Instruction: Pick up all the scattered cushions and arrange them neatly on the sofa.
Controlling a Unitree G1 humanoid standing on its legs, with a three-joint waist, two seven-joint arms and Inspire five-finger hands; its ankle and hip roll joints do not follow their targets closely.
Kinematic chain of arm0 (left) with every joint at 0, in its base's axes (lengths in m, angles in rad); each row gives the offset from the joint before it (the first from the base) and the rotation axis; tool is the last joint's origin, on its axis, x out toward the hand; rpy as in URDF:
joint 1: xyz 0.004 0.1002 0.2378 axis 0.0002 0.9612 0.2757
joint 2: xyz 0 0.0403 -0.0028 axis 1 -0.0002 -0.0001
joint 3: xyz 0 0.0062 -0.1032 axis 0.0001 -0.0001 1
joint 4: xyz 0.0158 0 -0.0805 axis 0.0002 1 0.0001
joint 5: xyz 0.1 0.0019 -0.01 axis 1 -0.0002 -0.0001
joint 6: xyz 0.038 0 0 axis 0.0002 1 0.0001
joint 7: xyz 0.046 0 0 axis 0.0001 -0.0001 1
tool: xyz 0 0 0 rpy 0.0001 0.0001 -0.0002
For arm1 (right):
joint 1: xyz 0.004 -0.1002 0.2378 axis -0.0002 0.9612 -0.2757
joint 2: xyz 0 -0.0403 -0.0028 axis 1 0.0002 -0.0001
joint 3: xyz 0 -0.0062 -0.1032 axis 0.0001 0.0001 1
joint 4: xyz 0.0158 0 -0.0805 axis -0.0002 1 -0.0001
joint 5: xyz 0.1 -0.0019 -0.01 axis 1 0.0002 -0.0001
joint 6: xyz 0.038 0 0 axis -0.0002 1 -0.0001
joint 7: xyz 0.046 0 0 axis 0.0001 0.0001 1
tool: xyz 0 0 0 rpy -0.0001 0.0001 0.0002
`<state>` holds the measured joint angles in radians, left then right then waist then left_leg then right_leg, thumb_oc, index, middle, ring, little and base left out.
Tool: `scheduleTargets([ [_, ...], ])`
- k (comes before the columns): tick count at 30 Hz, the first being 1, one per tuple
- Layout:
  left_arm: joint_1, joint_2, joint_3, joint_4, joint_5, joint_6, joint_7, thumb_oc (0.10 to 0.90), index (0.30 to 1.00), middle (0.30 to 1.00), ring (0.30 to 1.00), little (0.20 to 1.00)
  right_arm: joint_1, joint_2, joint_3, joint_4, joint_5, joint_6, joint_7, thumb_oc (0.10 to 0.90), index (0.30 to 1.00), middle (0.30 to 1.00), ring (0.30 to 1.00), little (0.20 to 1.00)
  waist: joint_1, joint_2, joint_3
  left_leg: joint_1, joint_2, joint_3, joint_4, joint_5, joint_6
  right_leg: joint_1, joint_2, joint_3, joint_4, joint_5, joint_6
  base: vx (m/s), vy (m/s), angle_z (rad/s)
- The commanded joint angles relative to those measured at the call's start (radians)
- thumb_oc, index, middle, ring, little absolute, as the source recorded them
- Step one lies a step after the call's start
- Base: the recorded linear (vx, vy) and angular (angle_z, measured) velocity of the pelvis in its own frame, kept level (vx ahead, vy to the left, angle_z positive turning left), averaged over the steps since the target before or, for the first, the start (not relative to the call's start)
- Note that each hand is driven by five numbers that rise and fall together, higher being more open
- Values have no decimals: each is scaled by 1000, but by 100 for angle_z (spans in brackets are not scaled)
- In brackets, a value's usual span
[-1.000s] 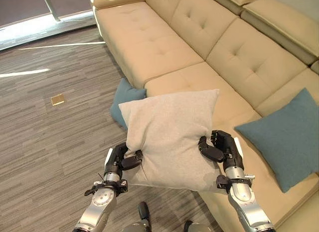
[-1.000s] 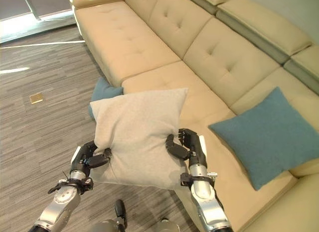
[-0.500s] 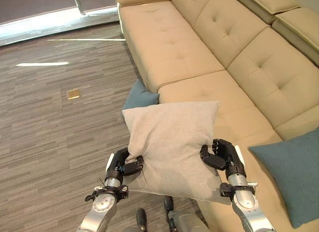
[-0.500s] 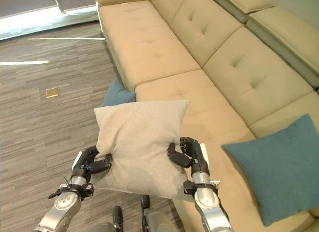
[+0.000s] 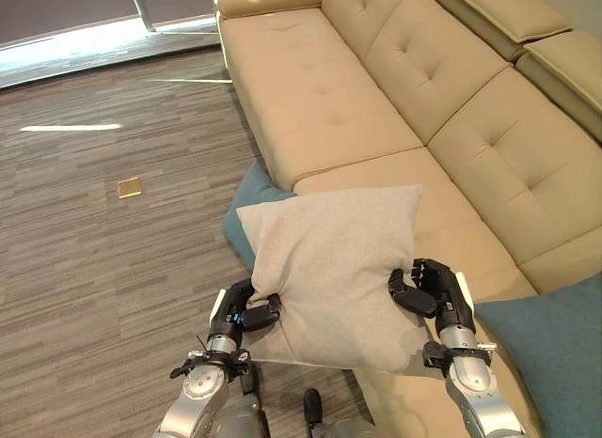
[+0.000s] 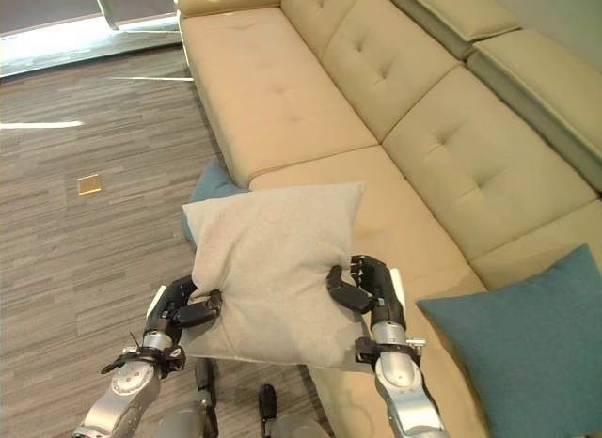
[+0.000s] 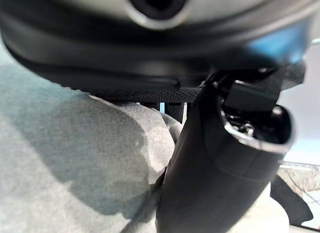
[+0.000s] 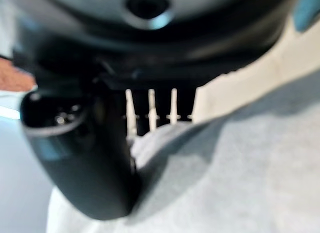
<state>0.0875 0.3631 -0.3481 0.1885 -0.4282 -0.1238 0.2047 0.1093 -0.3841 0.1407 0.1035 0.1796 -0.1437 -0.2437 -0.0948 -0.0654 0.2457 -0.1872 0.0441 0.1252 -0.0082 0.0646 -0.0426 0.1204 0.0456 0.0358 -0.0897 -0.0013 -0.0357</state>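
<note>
At the left of the head views lies grey striped carpet (image 5: 85, 259), with a small brass floor plate (image 5: 130, 187) at left centre and a bright strip of window track (image 5: 94, 53) along the top left.

At the lower left, the left hand (image 5: 237, 314) grips the lower left edge of the light grey cushion (image 5: 334, 259); its thumb lies across the front of the fabric and the fingers curl behind it. The left wrist view shows the thumb (image 7: 215, 183) pressed into bunched grey cloth, so the hand is clamped on the cushion.

The grey cushion hangs in the lower centre of the frame, held up off the floor between both hands, in front of the sofa's seat edge. Behind its upper left corner, a teal cushion (image 5: 246, 208) rests on the carpet against the sofa front, mostly hidden.

At the lower right of the cushion, the right hand (image 5: 435, 292) pinches its right edge, thumb on the front face and fingers curled around the side; the right wrist view shows grey cloth gathered against the thumb (image 8: 85, 168).

The beige tufted sofa (image 5: 376, 90) runs from top centre to the right edge. A second teal cushion (image 5: 555, 349) lies on its seat at the lower right.
</note>
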Motion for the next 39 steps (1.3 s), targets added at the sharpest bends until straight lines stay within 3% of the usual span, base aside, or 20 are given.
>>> scheduleTargets([
  [1, -96, -36, -65, -224, 47, -145, -95, 400, 300, 300, 300, 300, -80, 41, 65, -154, -10, -134, 62, 400, 300, 300, 300, 300, 13, -20, -116, 37, -41, 13, 63, -57, 18, -18, -58, 36, 150, -141, 101, 320, 227, -46],
  [3, -109, -33, -65, -220, 54, -146, -87, 400, 300, 300, 300, 300, -94, 50, 75, -150, -13, -131, 60, 400, 300, 300, 300, 300, 15, -16, -123, 65, -50, 28, 50, -69, 36, -39, -73, 46, 222, -140, 123, 216, 178, -36],
  [4, -113, -31, -64, -217, 57, -145, -83, 400, 300, 300, 300, 300, -101, 54, 80, -145, -16, -128, 64, 400, 300, 300, 300, 300, 13, -14, -124, 84, -55, 36, 39, -74, 46, -63, -79, 52, 277, -120, 138, 140, 166, -27],
  [5, -125, -19, -61, -212, 59, -145, -72, 400, 300, 300, 300, 300, -124, 63, 94, -141, -19, -124, 69, 400, 300, 300, 300, 300, 2, -5, -109, 125, -59, 48, 14, -82, 67, -137, -88, 60, 432, -46, 173, 136, 164, -23],
  [6, -126, -20, -60, -212, 59, -145, -72, 400, 300, 300, 300, 300, -125, 63, 94, -140, -18, -124, 69, 400, 300, 300, 300, 300, 4, -6, -109, 125, -59, 50, 13, -81, 68, -142, -88, 62, 438, -48, 173, 144, 180, -26],
  [8, -125, -21, -49, -203, 68, -146, -61, 400, 300, 300, 300, 300, -129, 81, 110, -137, -15, -124, 78, 400, 300, 300, 300, 300, -3, 13, -99, 176, -50, 77, -28, -90, 74, -216, -107, 8, 528, -24, 190, 155, 121, -14],
  [10, -123, -21, -46, -199, 66, -149, -61, 400, 300, 300, 300, 300, -129, 80, 113, -135, -16, -123, 80, 400, 300, 300, 300, 300, -6, 15, -99, 195, -52, 79, -43, -94, 73, -228, -118, -20, 510, -28, 189, 172, 38, -23],
  [11, -107, -21, -38, -196, 54, -155, -65, 400, 300, 300, 300, 300, -130, 79, 119, -131, -12, -121, 89, 400, 300, 300, 300, 300, -8, 19, -102, 228, -51, 100, -59, -117, 68, -256, -137, -102, 404, -53, 178, 242, 2, -33],
  [13, -100, -23, -36, -193, 49, -154, -67, 400, 300, 300, 300, 300, -133, 79, 124, -130, -8, -120, 92, 400, 300, 300, 300, 300, -12, 19, -102, 243, -51, 107, -62, -129, 66, -268, -137, -139, 349, -45, 172, 205, -9, -39],
  [15, -82, -29, -29, -182, 48, -150, -74, 400, 300, 300, 300, 300, -129, 82, 118, -125, 4, -119, 97, 400, 300, 300, 300, 300, -25, 6, -97, 288, -70, 116, -74, -154, 61, -314, -108, -183, 190, 12, 176, 240, -40, -46],
  [19, -84, -36, -20, -176, 40, -160, -87, 400, 300, 300, 300, 300, -105, 77, 108, -127, 0, -120, 97, 400, 300, 300, 300, 300, -39, 2, -93, 317, -79, 102, -79, -177, 55, -322, -101, -187, 123, 38, 185, 263, -88, -8],
  [23, -79, -52, -35, -174, 47, -157, -96, 400, 300, 300, 300, 300, -76, 67, 88, -125, -1, -123, 98, 400, 300, 300, 300, 300, -54, 7, -106, 346, -86, 87, -70, -211, 54, -302, -90, -145, 137, 52, 160, 203, -83, 15],
  [24, -80, -58, -45, -170, 49, -157, -107, 400, 300, 300, 300, 300, -60, 50, 66, -130, 7, -131, 96, 400, 300, 300, 300, 300, -68, 24, -120, 345, -68, 92, 11, -249, 30, -267, -88, -157, 127, 32, 139, 242, -119, 9],
  [26, -82, -64, -48, -170, 43, -157, -107, 400, 300, 300, 300, 300, -56, 43, 58, -129, 8, -130, 95, 400, 300, 300, 300, 300, -72, 25, -119, 326, -56, 93, 79, -257, 10, -242, -85, -157, 122, 18, 130, 232, -169, 4],
  [27, -88, -66, -50, -172, 29, -159, -107, 400, 300, 300, 300, 300, -55, 29, 47, -131, 11, -132, 89, 400, 300, 300, 300, 300, -69, 14, -108, 274, -24, 97, 232, -205, -30, -197, -84, -153, 108, 2, 109, 152, -174, 5],
  [28, -89, -65, -50, -172, 29, -159, -107, 400, 300, 300, 300, 300, -55, 29, 47, -132, 11, -132, 89, 400, 300, 300, 300, 300, -70, 15, -107, 268, -21, 95, 243, -209, -32, -196, -83, -155, 107, 2, 107, 196, -228, 4],
  [29, -89, -68, -47, -171, 22, -158, -106, 400, 300, 300, 300, 300, -47, 18, 35, -137, 22, -133, 88, 400, 300, 300, 300, 300, -58, 2, -95, 219, -8, 73, 369, -139, -58, -158, -75, -141, 91, -9, 80, 102, -114, -3],
  [32, -85, -66, -48, -175, 19, -154, -107, 400, 300, 300, 300, 300, -44, 14, 33, -137, 35, -127, 88, 400, 300, 300, 300, 300, -50, -8, -88, 174, -3, 69, 413, -139, -48, -132, -72, -131, 79, -26, 70, 166, -93, -10],
  [36, -58, -68, -47, -174, 24, -142, -112, 400, 300, 300, 300, 300, -35, 9, 27, -133, 32, -121, 89, 400, 300, 300, 300, 300, -30, -17, -93, 106, 7, 72, 295, -178, -15, -92, -82, -100, 72, -57, 82, 196, 1, -33],
  [39, -48, -76, -43, -179, 27, -135, -99, 400, 300, 300, 300, 300, -34, 12, 30, -127, 29, -119, 80, 400, 300, 300, 300, 300, -6, 4, -85, 59, 11, 17, 113, -69, -25, -50, -57, -66, 73, -86, 81, 183, 39, -45],
])
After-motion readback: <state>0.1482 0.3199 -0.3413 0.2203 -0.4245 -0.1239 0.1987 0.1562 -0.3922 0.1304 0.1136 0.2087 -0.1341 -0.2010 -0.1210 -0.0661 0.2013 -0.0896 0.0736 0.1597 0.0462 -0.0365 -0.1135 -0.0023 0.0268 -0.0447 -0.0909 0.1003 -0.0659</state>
